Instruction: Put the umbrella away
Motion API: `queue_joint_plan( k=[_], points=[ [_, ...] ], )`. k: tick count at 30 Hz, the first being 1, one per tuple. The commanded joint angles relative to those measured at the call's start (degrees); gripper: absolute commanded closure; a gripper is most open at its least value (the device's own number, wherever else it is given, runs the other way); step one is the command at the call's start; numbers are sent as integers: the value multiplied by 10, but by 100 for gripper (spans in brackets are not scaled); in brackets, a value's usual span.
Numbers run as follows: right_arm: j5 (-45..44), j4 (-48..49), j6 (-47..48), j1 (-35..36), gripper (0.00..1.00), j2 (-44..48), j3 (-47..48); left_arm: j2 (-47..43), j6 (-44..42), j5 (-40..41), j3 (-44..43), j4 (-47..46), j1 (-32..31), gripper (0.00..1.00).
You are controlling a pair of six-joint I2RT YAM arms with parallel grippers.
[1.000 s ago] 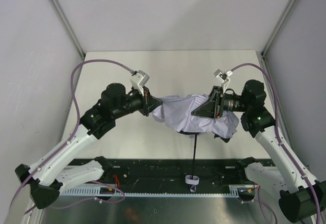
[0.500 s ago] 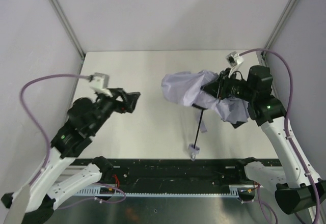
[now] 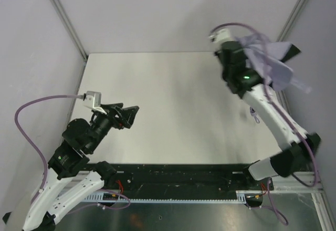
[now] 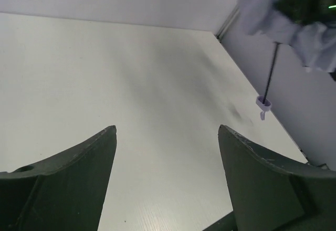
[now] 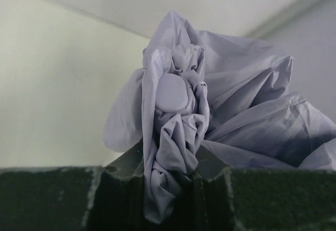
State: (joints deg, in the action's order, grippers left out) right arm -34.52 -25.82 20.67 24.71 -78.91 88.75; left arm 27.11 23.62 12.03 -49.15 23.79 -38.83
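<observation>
Top view: the umbrella point(image 3: 273, 65) at upper right is just a smeared blur, and it hides the right gripper point(image 5: 170, 163) only partly there. Handle point(image 4: 264, 103) is tiny in the left wrist view, and the canopy point(image 4: 273, 10) gets chopped off by the top edge. Right wrist view: shaft is buried behind the bunched canopy, fingers point(image 5: 63, 199) cut off along the bottom edge
</observation>
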Motion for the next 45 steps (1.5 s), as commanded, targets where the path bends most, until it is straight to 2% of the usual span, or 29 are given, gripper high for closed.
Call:
queue_joint_plan(
  k=[1,6,11,17,21,28,36,38,40,45],
  points=[
    [-71,29,184,109,100,-136,-32,-40,38,-27,23,-11,3,18],
    [10,-52,156,199,100,-284,-40,-97,61,-30,61,-10,3,20],
    [164,-134,131,286,100,-340,-55,-160,116,-17,111,-7,3,21],
    [417,-220,91,304,100,-379,-49,-186,159,-27,140,1,3,22],
    [523,-237,75,290,100,-422,-52,-173,215,-22,151,12,3,22],
    [628,-236,75,248,100,-458,-57,-76,404,-45,208,24,2,21],
    [704,-200,83,204,100,-463,-74,106,573,-99,214,17,3,8],
    [721,-189,84,195,100,-463,-81,136,600,-121,238,-33,4,6],
    [733,-182,84,189,100,-463,-85,168,626,-154,276,-124,4,7],
    [758,-174,86,177,100,-459,-88,261,648,-206,336,-318,1,14]
  ],
)
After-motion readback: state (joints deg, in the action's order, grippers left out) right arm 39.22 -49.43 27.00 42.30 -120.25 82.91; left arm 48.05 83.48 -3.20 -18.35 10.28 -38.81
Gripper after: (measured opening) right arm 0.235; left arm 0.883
